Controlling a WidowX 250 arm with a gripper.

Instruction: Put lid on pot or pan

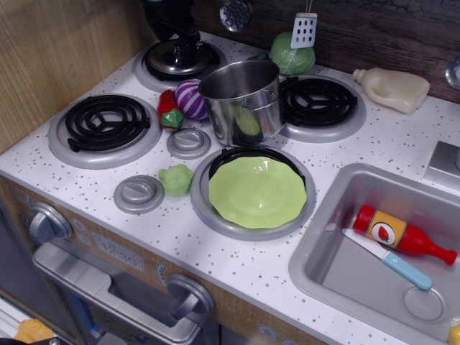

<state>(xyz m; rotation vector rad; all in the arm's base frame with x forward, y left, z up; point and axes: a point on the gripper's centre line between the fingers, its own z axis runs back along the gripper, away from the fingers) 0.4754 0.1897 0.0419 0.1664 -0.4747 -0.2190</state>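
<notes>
The shiny steel pot [244, 108] stands open and upright in the middle of the stove top, between the burners. The round steel lid [165, 60] lies flat on the back left burner. My black gripper [188, 44] comes down from the top edge right over the lid's centre, and I cannot make out the knob there. It is low on the lid, but I cannot tell whether the jaws are closed around the knob. The lid rests on the burner, left of and behind the pot.
A light-green plate [257, 190] sits on the front right burner. A purple vegetable [190, 97] and a red pepper [169, 108] lie between lid and pot. A cabbage [291, 54] and a hanging spatula [304, 30] are behind the pot. The sink [323, 244] holds a ketchup bottle [402, 233].
</notes>
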